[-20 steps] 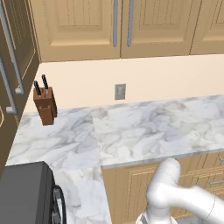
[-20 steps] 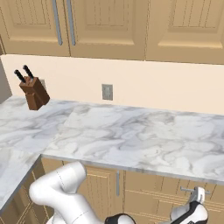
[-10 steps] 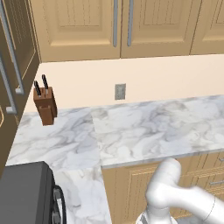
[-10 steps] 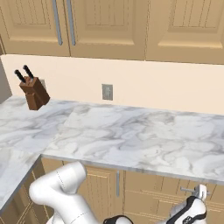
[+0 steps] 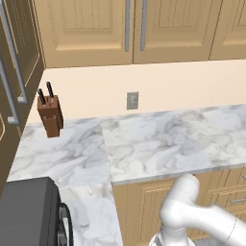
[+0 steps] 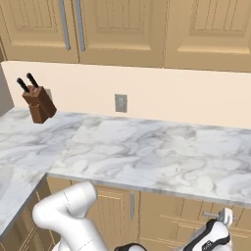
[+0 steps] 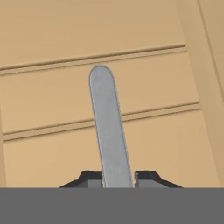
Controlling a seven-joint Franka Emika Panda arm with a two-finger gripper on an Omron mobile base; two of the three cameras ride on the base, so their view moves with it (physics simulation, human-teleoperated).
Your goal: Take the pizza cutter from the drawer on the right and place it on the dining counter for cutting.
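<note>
On my bench [image 5: 158,144] I count one brown knife block [image 5: 50,115] with two black-handled knives [image 5: 46,92] in it, and one wall socket [image 5: 132,100] behind it. Two steel bar handles [image 5: 135,24] hang on the upper cabinet doors. Before my claw [image 7: 117,178], one steel handle [image 7: 109,131].

Kitchen: marble worktop [image 5: 158,144], wooden cabinets [image 5: 129,29], knife block [image 5: 50,115], wall socket [image 5: 132,100].

Steel bar handle [image 7: 110,135]: lower end hidden between the fingertips [image 7: 89,178] at the hand view's bottom edge; contact with the pads cannot be told.
Gripper [image 6: 226,216]: mostly hidden by the wrist, low in the right base view.
Drawer front [image 7: 52,109]: cropped on all sides; contents unseen.
</note>
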